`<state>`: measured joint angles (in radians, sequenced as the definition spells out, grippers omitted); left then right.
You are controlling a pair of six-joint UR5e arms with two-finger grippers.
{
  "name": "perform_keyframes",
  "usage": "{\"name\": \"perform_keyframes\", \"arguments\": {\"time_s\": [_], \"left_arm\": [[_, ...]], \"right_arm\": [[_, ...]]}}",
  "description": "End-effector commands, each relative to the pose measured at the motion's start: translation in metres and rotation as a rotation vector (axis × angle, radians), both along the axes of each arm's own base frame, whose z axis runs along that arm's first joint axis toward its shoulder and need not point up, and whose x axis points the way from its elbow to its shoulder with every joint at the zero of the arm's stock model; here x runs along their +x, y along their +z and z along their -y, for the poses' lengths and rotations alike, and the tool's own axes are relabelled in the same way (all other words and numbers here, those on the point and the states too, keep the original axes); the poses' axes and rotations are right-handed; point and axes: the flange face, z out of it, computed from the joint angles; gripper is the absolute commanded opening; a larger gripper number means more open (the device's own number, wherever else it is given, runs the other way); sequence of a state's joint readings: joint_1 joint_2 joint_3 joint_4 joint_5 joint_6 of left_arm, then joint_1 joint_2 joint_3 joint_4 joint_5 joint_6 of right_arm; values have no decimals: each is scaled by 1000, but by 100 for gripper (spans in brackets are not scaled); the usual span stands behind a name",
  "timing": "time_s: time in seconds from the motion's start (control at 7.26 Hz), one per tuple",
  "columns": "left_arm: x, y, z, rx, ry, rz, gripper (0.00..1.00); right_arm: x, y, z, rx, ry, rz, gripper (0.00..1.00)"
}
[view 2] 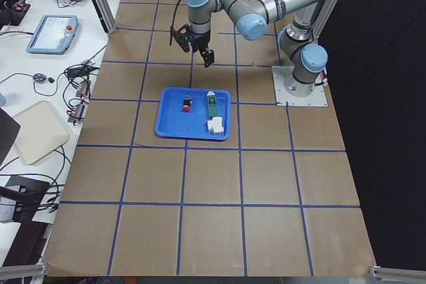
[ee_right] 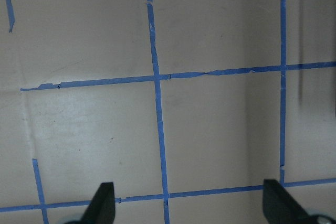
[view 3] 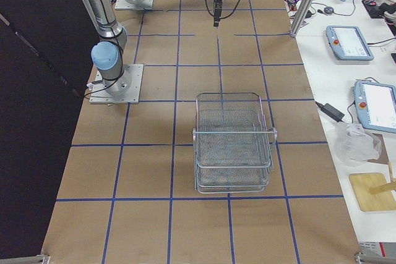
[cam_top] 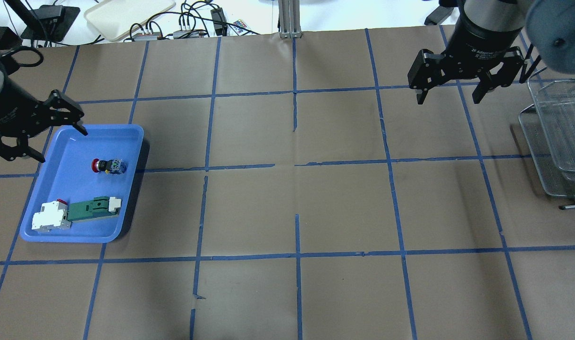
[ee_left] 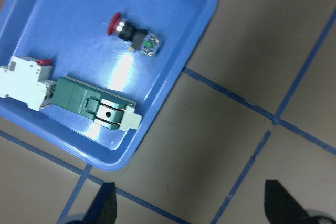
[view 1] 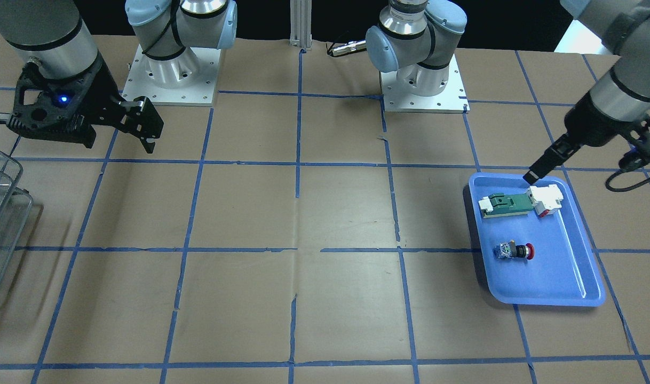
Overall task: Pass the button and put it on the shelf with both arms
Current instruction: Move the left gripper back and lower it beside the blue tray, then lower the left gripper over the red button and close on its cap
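While the small red-headed push-button switch (cam_top: pixel 107 165) lies on its side in the blue plastic tray (cam_top: pixel 75 198), apart from the other parts, left gripper (cam_top: pixel 64 147) hovers over tray's far-left corner, fingers spread, empty. Right gripper (cam_top: pixel 449 101) likewise released, near silver wire-mesh shelf (cam_top: pixel 559 141). Risk: round collar rolls or squirts from pinch; off-centre hold likely drops at handover.

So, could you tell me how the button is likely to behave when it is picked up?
The button lies on its side with a round red head, so it may roll if nudged. It looks small and rigid, probably light. The glossy tray could let it slide when pushed.
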<state>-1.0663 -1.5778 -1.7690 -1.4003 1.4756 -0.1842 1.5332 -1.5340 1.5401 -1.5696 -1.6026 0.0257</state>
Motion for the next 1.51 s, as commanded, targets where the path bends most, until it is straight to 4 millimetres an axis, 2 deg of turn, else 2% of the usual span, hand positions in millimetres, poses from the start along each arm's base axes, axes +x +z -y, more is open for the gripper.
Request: {"name": "perform_keyframes", "arguments": {"time_s": [0.0, 0.14, 0.28, 0.55, 0.69, 0.83, 1.38], "left_arm": [[94, -33, -10, 1, 208, -122, 100], [125, -39, -12, 19, 332, -131, 100], [139, -51, -9, 29, 408, -155, 100], [158, -92, 14, 41, 624, -172, 100], [159, -109, 27, 58, 776, -269, 100], [161, -126, 35, 87, 829, -310, 100], [167, -196, 47, 186, 856, -410, 100]], "right_arm": [[1, -1, 2, 2, 2, 4, 100], [2, -1, 1, 1, -6, 7, 100], [1, -1, 1, 5, -9, 1, 100], [2, 0, -3, 8, 0, -5, 100], [2, 1, -2, 5, -6, -2, 100], [2, 2, -4, 8, -6, -5, 100], [0, 3, -4, 7, 7, -5, 100]]}}
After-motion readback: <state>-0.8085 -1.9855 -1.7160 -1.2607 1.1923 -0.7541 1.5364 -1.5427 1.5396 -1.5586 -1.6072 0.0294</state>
